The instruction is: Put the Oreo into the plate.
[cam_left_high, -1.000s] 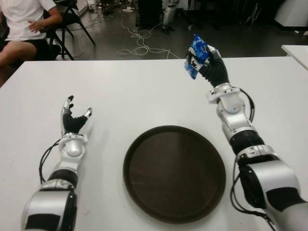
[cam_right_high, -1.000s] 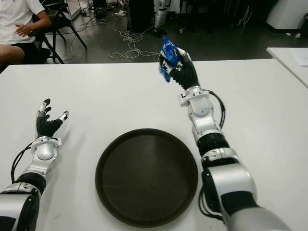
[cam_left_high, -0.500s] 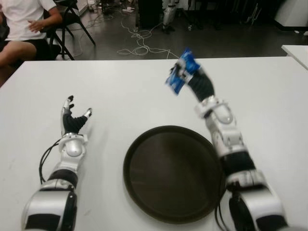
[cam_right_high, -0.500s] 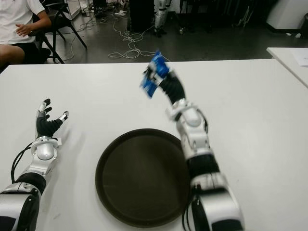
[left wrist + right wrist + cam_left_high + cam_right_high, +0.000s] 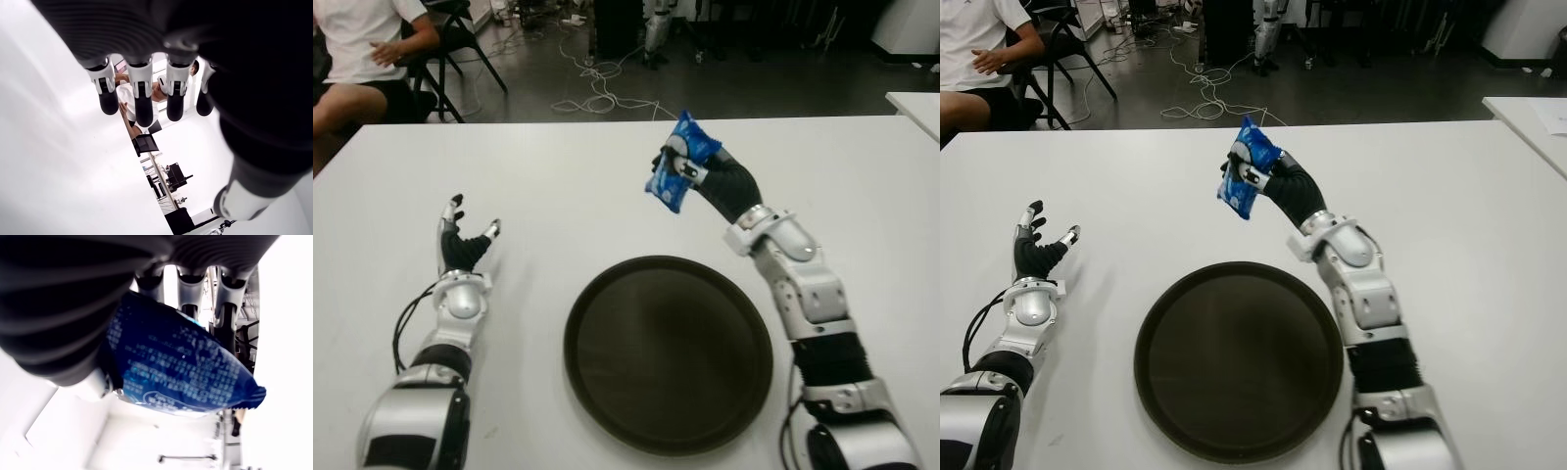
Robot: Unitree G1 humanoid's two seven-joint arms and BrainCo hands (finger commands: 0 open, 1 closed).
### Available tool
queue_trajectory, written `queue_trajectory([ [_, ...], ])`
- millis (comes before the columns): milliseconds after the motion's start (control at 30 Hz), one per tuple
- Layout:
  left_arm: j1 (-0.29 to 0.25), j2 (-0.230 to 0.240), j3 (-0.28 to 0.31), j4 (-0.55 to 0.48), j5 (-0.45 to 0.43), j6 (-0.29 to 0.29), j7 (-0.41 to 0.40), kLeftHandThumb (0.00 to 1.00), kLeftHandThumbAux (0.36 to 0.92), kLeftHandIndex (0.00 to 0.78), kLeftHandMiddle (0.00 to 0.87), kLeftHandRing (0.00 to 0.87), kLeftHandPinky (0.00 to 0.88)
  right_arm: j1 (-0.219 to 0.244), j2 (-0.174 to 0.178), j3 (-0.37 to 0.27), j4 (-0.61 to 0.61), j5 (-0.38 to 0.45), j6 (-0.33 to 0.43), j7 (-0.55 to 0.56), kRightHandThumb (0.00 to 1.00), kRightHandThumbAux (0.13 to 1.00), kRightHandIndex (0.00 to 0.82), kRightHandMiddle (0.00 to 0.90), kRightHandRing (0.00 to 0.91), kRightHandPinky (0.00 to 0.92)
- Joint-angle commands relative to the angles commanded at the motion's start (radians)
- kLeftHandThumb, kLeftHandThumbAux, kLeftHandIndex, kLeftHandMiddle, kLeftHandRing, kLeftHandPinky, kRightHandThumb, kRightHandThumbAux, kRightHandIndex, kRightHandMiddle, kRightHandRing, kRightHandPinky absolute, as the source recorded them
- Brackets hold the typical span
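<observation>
Blue foil Oreo packet (image 5: 678, 162): clamped in the right hand (image 5: 710, 174), fingers wrapped across one face and thumb behind, per right wrist view. Held in the air, clear of the white table (image 5: 587, 186), beyond the far rim of the plate and a little toward the right side. Grip taken near the packet's middle, probably so the crinkly wrapper cannot slide or pivot during carry.

Round dark brown plate (image 5: 607, 421): flat on the table, directly before the body, nothing in it. Not yet under the packet; transfer judged underway, release not begun. Next move calls for bringing the packet back and down over the plate's middle before loosening the fingers.

Left hand (image 5: 462, 240): idle, shown well to the left of the plate, fingers apart and straight, holding nothing.

Seated person in white shirt (image 5: 362, 49): far left corner, beyond the table edge. Cables (image 5: 597, 93) on the floor behind.
</observation>
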State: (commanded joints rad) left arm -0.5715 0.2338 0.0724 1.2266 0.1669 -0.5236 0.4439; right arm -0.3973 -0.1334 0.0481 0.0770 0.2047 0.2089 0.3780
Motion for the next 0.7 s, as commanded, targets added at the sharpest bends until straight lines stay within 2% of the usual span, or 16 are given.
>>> queue_trajectory([
  [133, -0.001, -0.001, 0.000, 0.000, 0.001, 0.002, 0.002, 0.000, 0.756, 0.067, 0.115, 0.092, 0.060, 0.024, -0.028, 0.008, -0.023, -0.026, 0.005, 0.005, 0.713, 0.714, 0.441, 0.814, 0.816, 0.806],
  [267, -0.001, -0.002, 0.002, -0.001, -0.001, -0.001, 0.001, 0.000, 0.753, 0.067, 0.115, 0.092, 0.062, 0.040, -0.073, 0.021, -0.038, -0.053, 0.017, 0.027, 0.710, 0.714, 0.441, 0.810, 0.811, 0.804],
  [367, -0.001, -0.001, 0.004, -0.001, -0.002, -0.001, -0.001, 0.000, 0.753, 0.067, 0.114, 0.091, 0.062, 0.043, -0.079, 0.023, -0.042, -0.058, 0.021, 0.032, 0.710, 0.714, 0.440, 0.811, 0.810, 0.805],
  [433, -0.001, 0.000, 0.005, 0.001, -0.004, -0.002, -0.007, 0.000, 0.753, 0.067, 0.113, 0.090, 0.062, 0.060, -0.155, 0.018, -0.060, -0.055, 0.041, 0.100, 0.709, 0.715, 0.440, 0.814, 0.813, 0.809],
  [500, -0.002, 0.002, 0.005, 0.002, -0.004, -0.002, -0.011, 0.000, 0.744, 0.063, 0.109, 0.085, 0.057, 0.067, -0.203, 0.018, -0.067, -0.055, 0.057, 0.146, 0.706, 0.716, 0.441, 0.822, 0.825, 0.824],
  [700, -0.001, 0.005, 0.002, 0.003, 0.002, -0.001, -0.012, 0.000, 0.740, 0.064, 0.113, 0.089, 0.061, 0.059, -0.242, 0.027, -0.062, -0.058, 0.076, 0.193, 0.701, 0.718, 0.440, 0.824, 0.832, 0.829],
])
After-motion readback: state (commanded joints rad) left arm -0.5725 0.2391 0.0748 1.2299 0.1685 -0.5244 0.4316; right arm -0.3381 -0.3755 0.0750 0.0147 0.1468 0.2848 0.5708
